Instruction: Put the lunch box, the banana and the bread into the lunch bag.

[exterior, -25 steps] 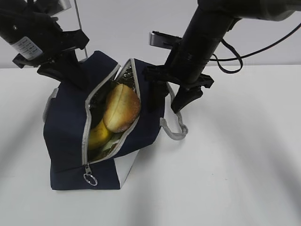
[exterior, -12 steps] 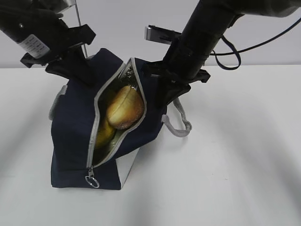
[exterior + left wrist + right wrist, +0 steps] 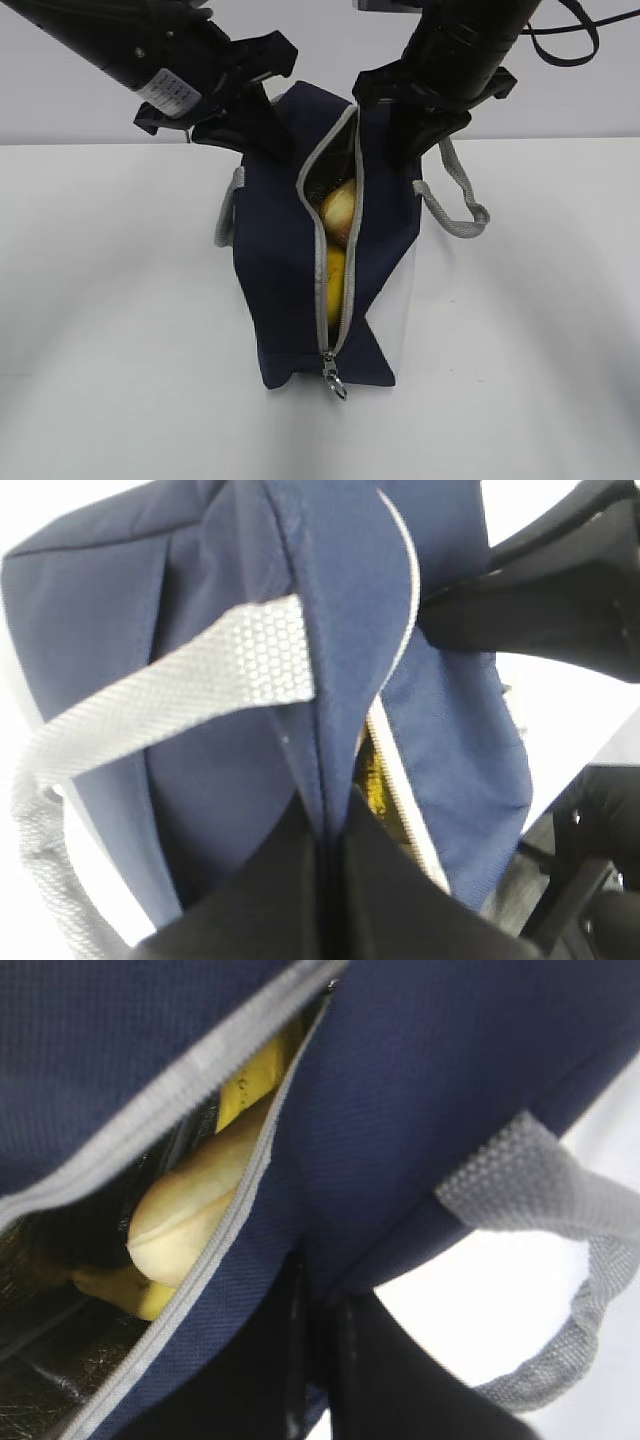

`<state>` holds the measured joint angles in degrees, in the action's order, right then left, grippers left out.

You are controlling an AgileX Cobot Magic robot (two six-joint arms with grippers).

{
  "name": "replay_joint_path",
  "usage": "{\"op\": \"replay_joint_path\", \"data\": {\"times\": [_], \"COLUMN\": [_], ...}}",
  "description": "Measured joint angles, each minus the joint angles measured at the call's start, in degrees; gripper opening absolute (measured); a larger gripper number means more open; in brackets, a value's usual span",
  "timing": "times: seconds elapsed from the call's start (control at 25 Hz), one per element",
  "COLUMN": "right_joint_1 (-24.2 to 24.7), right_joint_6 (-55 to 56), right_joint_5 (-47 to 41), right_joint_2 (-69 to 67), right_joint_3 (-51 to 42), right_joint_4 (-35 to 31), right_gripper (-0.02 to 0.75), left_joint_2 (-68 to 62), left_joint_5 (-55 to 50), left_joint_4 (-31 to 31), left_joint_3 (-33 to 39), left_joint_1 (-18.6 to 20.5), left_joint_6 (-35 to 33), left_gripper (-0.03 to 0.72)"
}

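The navy lunch bag [image 3: 285, 270] stands upright, its zipper open in a narrow slit. The bread [image 3: 341, 210] and the banana [image 3: 335, 275] below it show through the slit. My left gripper [image 3: 268, 135] is shut on the bag's top left edge, pinching a fold of fabric [image 3: 325, 825]. My right gripper [image 3: 405, 140] is shut on the top right edge [image 3: 320, 1295]. The right wrist view shows the bread [image 3: 195, 1210] and the banana [image 3: 250, 1075] inside. A sliver of banana [image 3: 378, 780] shows in the left wrist view. The lunch box is hidden.
The grey handles hang at both sides, the left one [image 3: 226, 215] and the right one [image 3: 458, 195]. The metal ring pull [image 3: 338, 386] lies at the zipper's low front end. The bag has a white side panel [image 3: 405, 305] and stands on a white table [image 3: 120, 330].
Both grippers have moved right and up with the bag's top edges. The bag has swung from slumped to upright and its opening has narrowed over the bread and banana.
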<state>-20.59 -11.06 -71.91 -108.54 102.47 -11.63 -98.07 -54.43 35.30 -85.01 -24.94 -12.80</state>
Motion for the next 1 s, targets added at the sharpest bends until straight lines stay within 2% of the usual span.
{"op": "replay_joint_path", "data": {"times": [0.28,0.48,0.6,0.72,0.8,0.88,1.0], "right_joint_1": [0.1,0.1,0.1,0.1,0.1,0.1,0.1], "right_joint_6": [0.0,0.3,0.4,0.5,0.5,1.3,4.5], "right_joint_5": [0.2,0.5,0.8,0.9,0.9,0.9,0.9], "right_joint_2": [-1.1,-2.4,-2.4,-2.4,-2.4,-2.4,-1.2], "right_joint_3": [0.0,0.1,0.1,0.1,0.1,0.4,0.6], "right_joint_4": [2.7,3.0,2.6,2.2,2.1,2.1,2.3], "right_gripper": [-0.006,0.015,0.123,0.294,0.385,0.419,0.429], "left_joint_2": [-2.2,-2.7,-2.8,-2.8,-2.8,-2.8,-2.7], "left_joint_5": [3.7,5.5,6.9,7.1,7.5,7.7,6.6], "left_joint_4": [0.5,-2.8,-3.3,-3.3,-3.3,-3.3,-3.2], "left_joint_3": [0.0,0.0,0.0,0.0,0.0,0.0,0.0], "left_joint_1": [-0.1,-0.1,-0.1,-0.1,-0.1,-0.1,0.2], "left_joint_6": [0.0,0.0,0.0,0.0,0.0,0.0,0.0], "left_gripper": [-0.003,-0.003,-0.003,0.009,0.072,0.220,0.450]}}
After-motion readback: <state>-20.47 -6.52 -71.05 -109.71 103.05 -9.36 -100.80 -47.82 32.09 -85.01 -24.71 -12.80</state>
